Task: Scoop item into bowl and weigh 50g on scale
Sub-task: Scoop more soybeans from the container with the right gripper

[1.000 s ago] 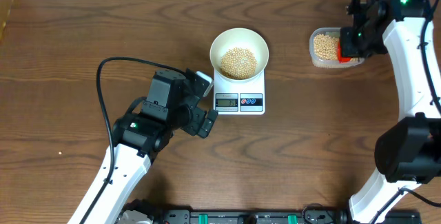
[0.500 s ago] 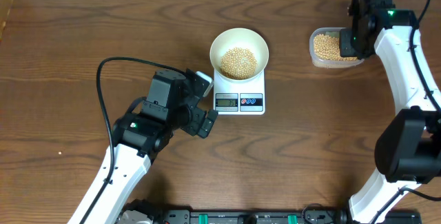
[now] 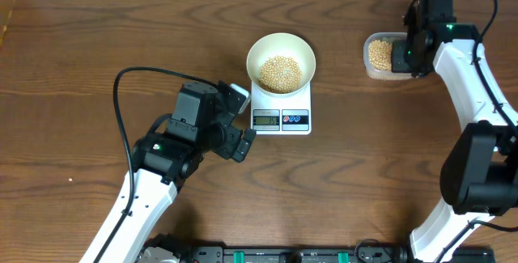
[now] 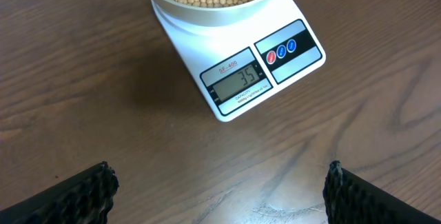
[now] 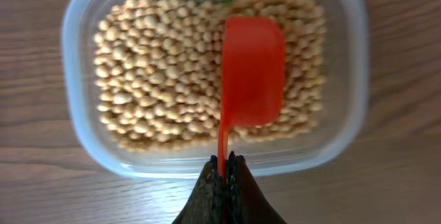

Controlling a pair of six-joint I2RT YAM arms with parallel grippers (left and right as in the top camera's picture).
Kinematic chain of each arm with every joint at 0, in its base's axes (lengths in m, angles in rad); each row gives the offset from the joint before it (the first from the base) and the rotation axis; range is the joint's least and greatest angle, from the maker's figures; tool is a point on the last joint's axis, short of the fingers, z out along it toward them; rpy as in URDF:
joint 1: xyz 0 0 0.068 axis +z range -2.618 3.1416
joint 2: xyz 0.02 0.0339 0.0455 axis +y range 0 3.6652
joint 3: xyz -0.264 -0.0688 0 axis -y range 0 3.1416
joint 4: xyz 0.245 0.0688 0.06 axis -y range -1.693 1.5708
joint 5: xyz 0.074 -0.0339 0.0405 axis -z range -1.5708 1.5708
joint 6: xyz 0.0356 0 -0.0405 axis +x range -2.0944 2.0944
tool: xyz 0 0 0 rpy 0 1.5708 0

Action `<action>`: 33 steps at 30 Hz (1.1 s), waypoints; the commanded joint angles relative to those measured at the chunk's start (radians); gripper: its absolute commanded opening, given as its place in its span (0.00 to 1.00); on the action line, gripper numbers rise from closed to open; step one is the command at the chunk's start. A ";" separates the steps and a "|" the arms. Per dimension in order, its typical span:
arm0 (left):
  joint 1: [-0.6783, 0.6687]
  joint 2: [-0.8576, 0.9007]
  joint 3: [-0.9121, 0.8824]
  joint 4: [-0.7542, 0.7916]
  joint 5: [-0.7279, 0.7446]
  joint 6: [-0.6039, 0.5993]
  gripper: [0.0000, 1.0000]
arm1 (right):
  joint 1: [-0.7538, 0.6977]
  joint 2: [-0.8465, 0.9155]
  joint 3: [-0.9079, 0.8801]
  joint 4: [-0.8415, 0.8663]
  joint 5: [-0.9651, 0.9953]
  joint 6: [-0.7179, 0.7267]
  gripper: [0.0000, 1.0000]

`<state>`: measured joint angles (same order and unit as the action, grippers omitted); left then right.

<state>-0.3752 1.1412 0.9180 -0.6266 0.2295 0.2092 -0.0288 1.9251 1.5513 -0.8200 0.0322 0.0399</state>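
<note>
Two heaps of soybeans (image 3: 279,72) show: one in the cream bowl (image 3: 280,38) on the white scale (image 3: 281,118) (its display (image 4: 242,81) reads 35), one in the clear tub (image 5: 77,131) at the right. The right gripper (image 5: 225,165), jaws pinched on the red scoop (image 5: 253,72) by its handle, has come down over the tub's beans since a second ago. The left gripper (image 4: 219,186) has not moved, jaws wide apart, near the scale's front.

This looks like a robotics lab. Two white, cabled robot arms (image 3: 150,192) reach over a plain wood-grain worktop (image 3: 73,44).
</note>
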 commanded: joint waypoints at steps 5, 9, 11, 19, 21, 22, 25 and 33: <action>-0.001 0.004 -0.006 -0.001 -0.014 -0.005 0.98 | 0.003 -0.008 -0.026 0.036 -0.253 0.080 0.01; -0.001 0.004 -0.006 -0.001 -0.014 -0.005 0.98 | 0.002 -0.008 -0.027 0.058 -0.325 0.103 0.01; -0.001 0.004 -0.006 -0.001 -0.014 -0.005 0.98 | -0.004 -0.008 -0.027 0.056 -0.339 0.113 0.01; -0.001 0.004 -0.006 -0.001 -0.013 -0.005 0.98 | -0.079 -0.008 -0.027 0.030 -0.364 0.119 0.01; -0.001 0.004 -0.006 -0.001 -0.013 -0.005 0.98 | -0.109 -0.008 -0.026 0.020 -0.367 0.116 0.01; -0.001 0.004 -0.006 -0.001 -0.014 -0.005 0.98 | -0.123 -0.008 -0.026 0.016 -0.371 0.110 0.01; -0.001 0.004 -0.006 -0.001 -0.014 -0.005 0.98 | -0.169 -0.011 -0.026 0.008 -0.418 0.077 0.01; -0.001 0.004 -0.006 -0.001 -0.013 -0.005 0.98 | -0.253 -0.031 -0.026 0.005 -0.488 0.066 0.01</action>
<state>-0.3752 1.1412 0.9180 -0.6266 0.2295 0.2092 -0.2584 1.9251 1.5303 -0.8143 -0.4084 0.1253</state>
